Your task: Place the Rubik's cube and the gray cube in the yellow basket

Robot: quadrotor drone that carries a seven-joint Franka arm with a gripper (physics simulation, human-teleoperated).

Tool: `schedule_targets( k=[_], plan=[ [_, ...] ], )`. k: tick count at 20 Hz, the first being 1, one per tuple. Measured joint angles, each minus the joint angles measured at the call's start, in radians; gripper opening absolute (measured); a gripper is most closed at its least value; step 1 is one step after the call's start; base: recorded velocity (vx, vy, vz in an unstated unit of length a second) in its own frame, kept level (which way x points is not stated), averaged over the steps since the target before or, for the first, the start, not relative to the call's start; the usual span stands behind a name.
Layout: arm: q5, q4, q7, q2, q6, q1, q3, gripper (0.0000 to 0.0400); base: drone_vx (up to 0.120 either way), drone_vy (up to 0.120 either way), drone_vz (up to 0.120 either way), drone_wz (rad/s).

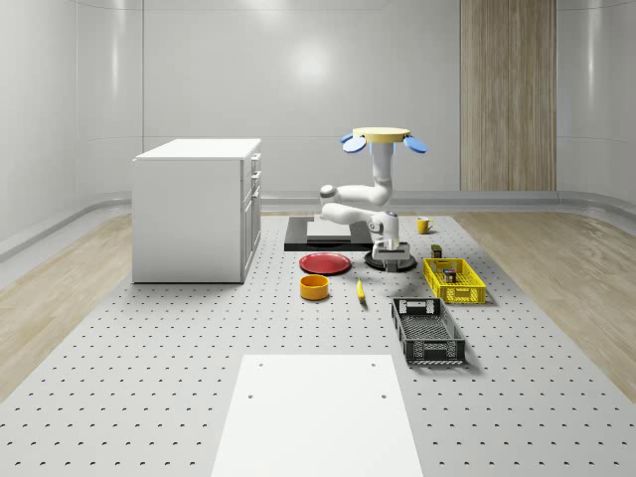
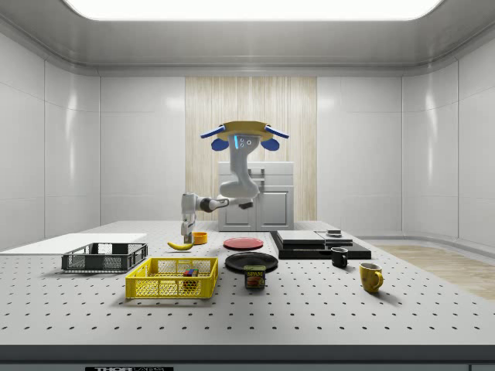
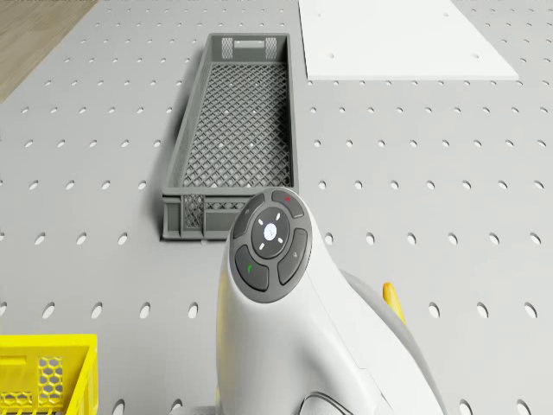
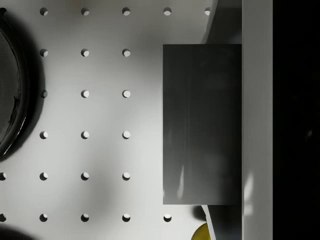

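Note:
My drone (image 1: 383,138) hovers above the black plate (image 1: 391,262), with the arm bent down below it. The gripper (image 1: 392,250) hangs over the table beside that plate, shut on the gray cube (image 4: 202,124). In the wrist view the cube looms close beside a pale finger (image 4: 257,125). The side view puts the gripper (image 2: 186,234) a little above the table. The yellow basket (image 1: 454,281) stands just to the whole-scene view's right of the gripper. The Rubik's cube (image 1: 450,275) lies inside the yellow basket (image 2: 172,279), where the side view shows the Rubik's cube (image 2: 189,272) too.
A gray mesh basket (image 1: 427,331) sits nearer the front, beyond the arm (image 3: 272,242) in the drone view. A red plate (image 1: 325,263), orange bowl (image 1: 315,287), banana (image 1: 360,289), can (image 1: 437,250), yellow mug (image 1: 423,226), black slab (image 1: 323,235) and white cabinet (image 1: 199,209) surround the spot.

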Motion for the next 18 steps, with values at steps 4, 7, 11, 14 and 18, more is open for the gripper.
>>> schedule_targets(
  k=[4, 7, 11, 14, 18],
  plan=[
    [0.005, -0.001, 0.001, -0.002, 0.0, 0.0, 0.005, 0.025, 0.0, 0.0, 0.12, 0.0],
    [0.007, -0.002, 0.001, -0.003, 0.0, 0.0, 0.006, 0.025, 0.0, 0.067, 0.013, 0.0],
    [0.008, -0.002, 0.002, -0.005, 0.001, -0.001, 0.007, 0.025, 0.0, 0.12, 0.0, 0.0],
    [0.009, -0.002, 0.002, -0.006, 0.003, -0.001, 0.008, 0.025, 0.0, 0.12, 0.0, 0.0],
    [0.01, -0.002, 0.002, -0.007, 0.004, -0.002, 0.008, 0.025, 0.0, 0.12, 0.0, 0.0]
  ],
)
